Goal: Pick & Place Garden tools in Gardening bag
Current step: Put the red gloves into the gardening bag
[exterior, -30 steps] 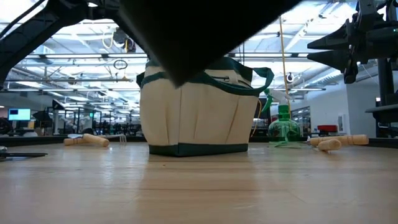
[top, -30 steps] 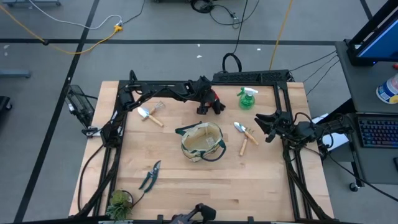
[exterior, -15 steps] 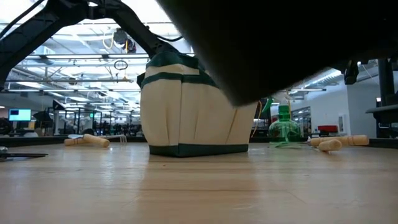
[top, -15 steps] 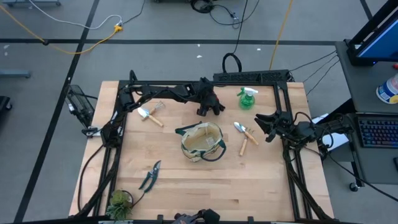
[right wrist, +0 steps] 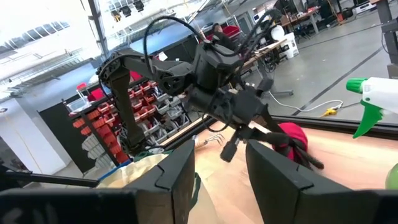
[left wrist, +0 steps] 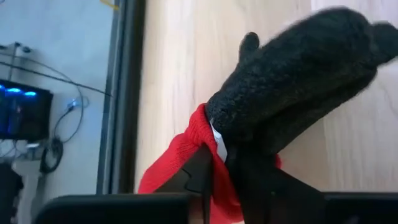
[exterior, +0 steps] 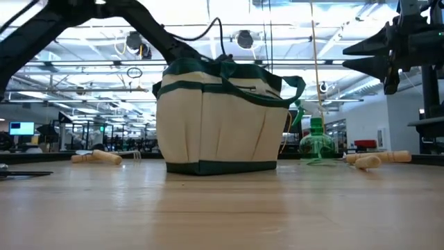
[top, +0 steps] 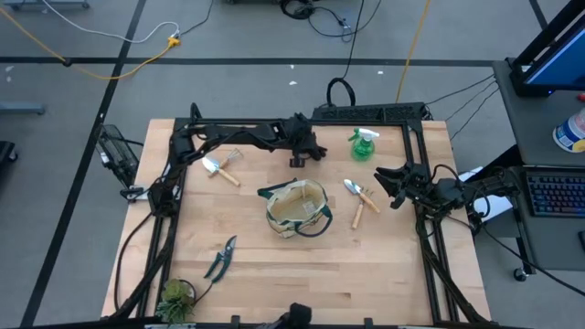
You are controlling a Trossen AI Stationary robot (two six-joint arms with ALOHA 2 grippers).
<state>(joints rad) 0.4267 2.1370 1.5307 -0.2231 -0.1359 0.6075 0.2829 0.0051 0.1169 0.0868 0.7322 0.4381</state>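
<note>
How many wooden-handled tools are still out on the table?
4. Two lie left of the gardening bag: a trowel and small rake. Two lie right of it: a trowel and fork. More may be hidden inside the bag.

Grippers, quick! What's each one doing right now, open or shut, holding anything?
Left gripper: shut on the glove, at the table's far edge.
Right gripper: open, holding nothing, waiting at the table's right side.
</note>
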